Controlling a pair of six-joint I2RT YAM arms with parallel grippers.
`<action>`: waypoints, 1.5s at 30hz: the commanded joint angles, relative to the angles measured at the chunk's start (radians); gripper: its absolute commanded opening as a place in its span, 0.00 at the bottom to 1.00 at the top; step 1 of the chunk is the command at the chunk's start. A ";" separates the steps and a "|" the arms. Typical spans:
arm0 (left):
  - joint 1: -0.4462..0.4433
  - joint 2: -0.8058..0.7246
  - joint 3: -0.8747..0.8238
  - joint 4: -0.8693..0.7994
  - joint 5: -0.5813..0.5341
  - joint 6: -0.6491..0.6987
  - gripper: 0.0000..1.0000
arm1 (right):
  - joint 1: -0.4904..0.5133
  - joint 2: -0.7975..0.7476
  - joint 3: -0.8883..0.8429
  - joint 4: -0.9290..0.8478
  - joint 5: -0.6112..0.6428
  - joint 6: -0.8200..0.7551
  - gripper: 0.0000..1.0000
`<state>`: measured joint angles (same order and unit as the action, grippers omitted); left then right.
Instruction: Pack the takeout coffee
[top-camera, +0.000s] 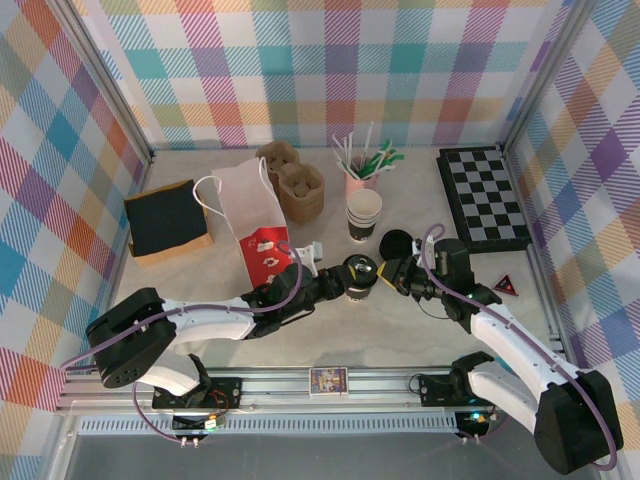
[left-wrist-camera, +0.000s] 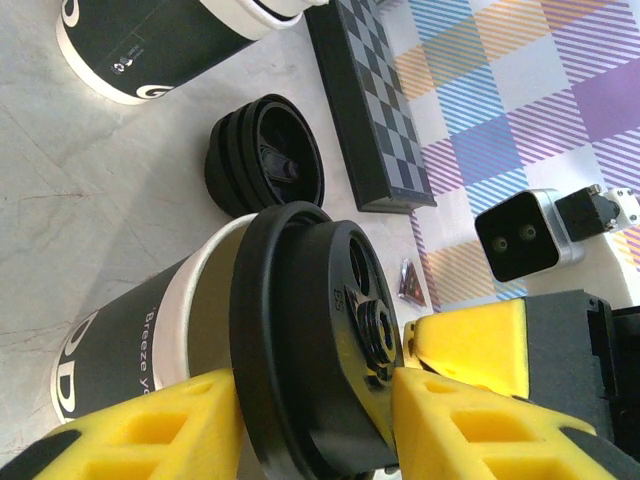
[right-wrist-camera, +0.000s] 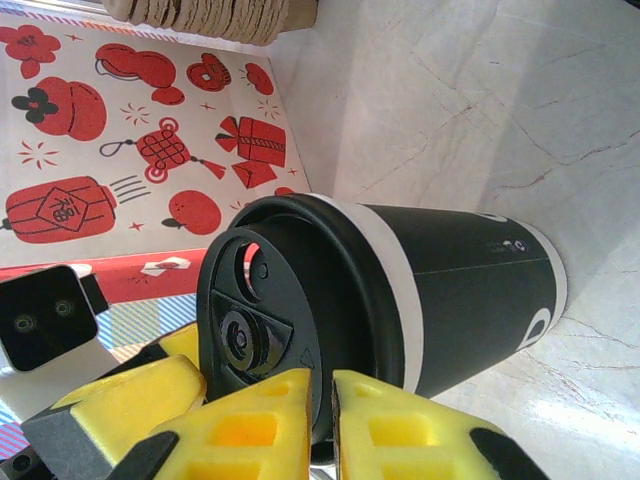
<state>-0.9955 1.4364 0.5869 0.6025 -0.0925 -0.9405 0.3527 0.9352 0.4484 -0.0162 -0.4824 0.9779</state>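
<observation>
Judging from how things lie, the packing is about half done. The takeout coffee (top-camera: 358, 275) has its black lid seated on the rim and seems to stand upright on the table (top-camera: 330, 335), between the two arms and just in front of the paper bag (top-camera: 255, 215). So the closing of the cup looks finished, but the cup is not yet in any package.

The right gripper (right-wrist-camera: 320, 430) has its yellow fingers (right-wrist-camera: 400, 435) pressed almost together, and the edge of the lid sits in the narrow gap between them, so it appears to pinch the lid's rim. The left gripper (left-wrist-camera: 318, 425) stands with one finger on each side of the same lid, close against it. Whether it really clamps the lid or only rests beside it, the pictures do not tell.

What is left, as it seems: to take the cup by its body and bring it to the bag. The bag stands upright with its handles at the top, but it probably needs to be opened or held first. The brown cup carriers (top-camera: 298, 187) behind the bag are not used. The stack of lidless cups (top-camera: 364, 212) and the loose lid (top-camera: 396, 243) stand near, and a careless move could knock them.
</observation>
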 joint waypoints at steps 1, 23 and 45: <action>-0.011 -0.014 0.020 -0.062 -0.023 0.029 0.43 | -0.005 -0.010 0.014 0.013 -0.004 -0.030 0.16; -0.025 -0.059 0.097 -0.199 -0.046 0.099 0.54 | -0.005 -0.031 0.034 -0.029 0.014 -0.053 0.16; -0.035 -0.125 0.171 -0.444 -0.168 0.159 0.64 | -0.004 -0.034 0.107 -0.169 0.059 -0.134 0.30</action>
<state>-1.0245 1.3243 0.7258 0.2283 -0.2173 -0.8078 0.3527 0.8959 0.5003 -0.1310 -0.4427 0.8932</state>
